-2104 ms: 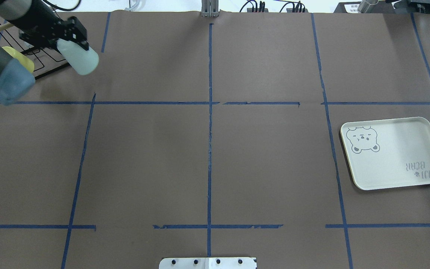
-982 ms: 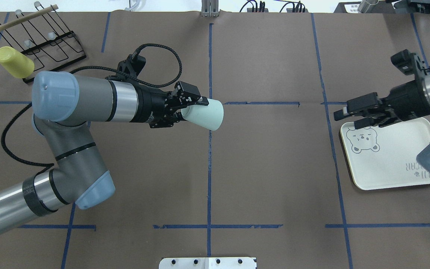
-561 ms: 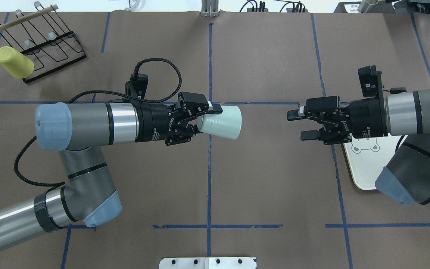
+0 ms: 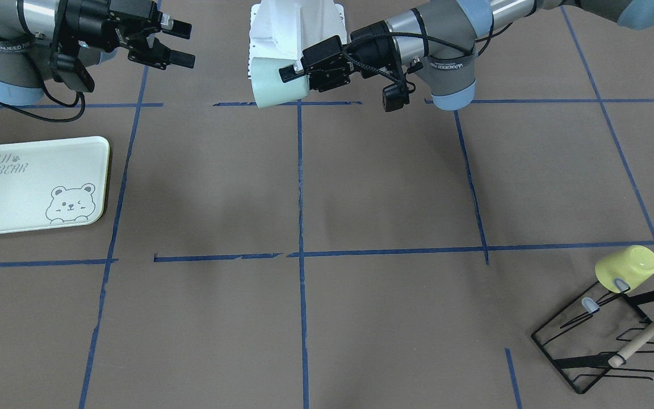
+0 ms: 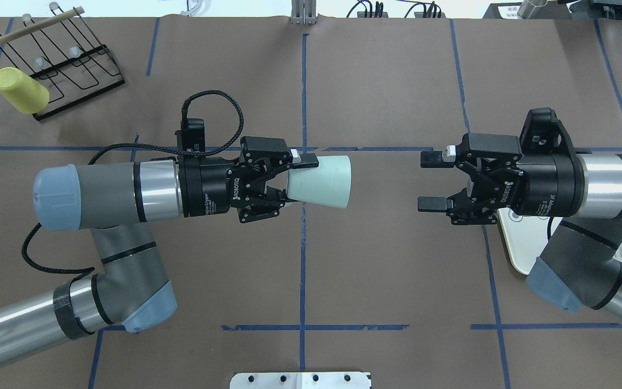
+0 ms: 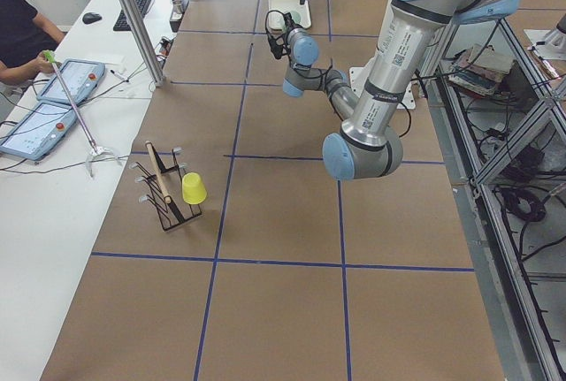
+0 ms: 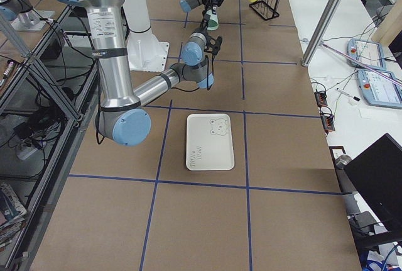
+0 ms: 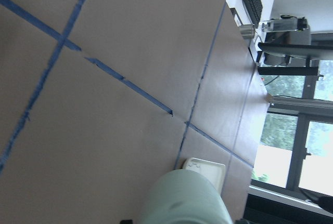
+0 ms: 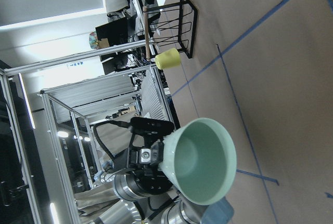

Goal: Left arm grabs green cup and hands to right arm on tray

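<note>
My left gripper (image 5: pixel 300 180) is shut on the base end of the green cup (image 5: pixel 322 181) and holds it sideways above the table's middle, mouth toward the right arm. The front-facing view shows the same grip (image 4: pixel 298 76) on the cup (image 4: pixel 273 85). My right gripper (image 5: pixel 428 181) is open and empty. It faces the cup's mouth with a clear gap between them; in the right wrist view the cup's open mouth (image 9: pixel 203 159) is straight ahead. The tray (image 5: pixel 519 243) lies on the table under the right arm, partly hidden, and is in full view from the front (image 4: pixel 20 187).
A yellow cup (image 5: pixel 21 97) hangs on a black wire rack (image 5: pixel 68 75) at the table's far left corner. Blue tape lines cross the brown table. A white base plate (image 5: pixel 300 381) sits at the near edge.
The left arm has carried the green cup from the rack to the table's middle and levelled it. The right arm has come in from the right and its open jaws now face the cup.
</note>
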`<state>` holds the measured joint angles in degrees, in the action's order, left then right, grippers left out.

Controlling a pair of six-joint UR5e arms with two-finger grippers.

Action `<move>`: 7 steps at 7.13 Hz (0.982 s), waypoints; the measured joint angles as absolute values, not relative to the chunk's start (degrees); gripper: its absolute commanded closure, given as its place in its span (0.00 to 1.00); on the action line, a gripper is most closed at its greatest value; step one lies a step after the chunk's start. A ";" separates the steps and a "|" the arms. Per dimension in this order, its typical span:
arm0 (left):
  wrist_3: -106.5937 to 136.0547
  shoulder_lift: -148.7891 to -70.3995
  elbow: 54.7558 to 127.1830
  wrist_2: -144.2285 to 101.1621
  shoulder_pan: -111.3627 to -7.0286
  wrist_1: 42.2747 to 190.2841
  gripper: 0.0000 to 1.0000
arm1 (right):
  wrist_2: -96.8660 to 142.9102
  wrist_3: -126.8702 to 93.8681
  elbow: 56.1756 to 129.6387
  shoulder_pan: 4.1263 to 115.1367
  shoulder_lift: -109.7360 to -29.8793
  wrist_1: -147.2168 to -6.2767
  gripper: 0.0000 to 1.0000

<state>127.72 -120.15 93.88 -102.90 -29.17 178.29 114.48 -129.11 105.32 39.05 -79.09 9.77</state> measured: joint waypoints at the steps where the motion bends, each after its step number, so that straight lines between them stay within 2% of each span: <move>1: 128.59 -120.24 93.85 -102.88 -28.92 180.05 0.82 | 112.46 -129.93 105.33 37.47 -77.59 10.25 0.01; 7: 133.27 -120.79 93.87 -102.88 -25.90 185.65 0.83 | 111.05 -130.32 105.56 35.15 -75.20 10.55 0.01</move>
<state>133.27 -120.79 93.87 -102.88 -25.90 185.65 111.05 -130.32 105.56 35.15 -75.20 10.55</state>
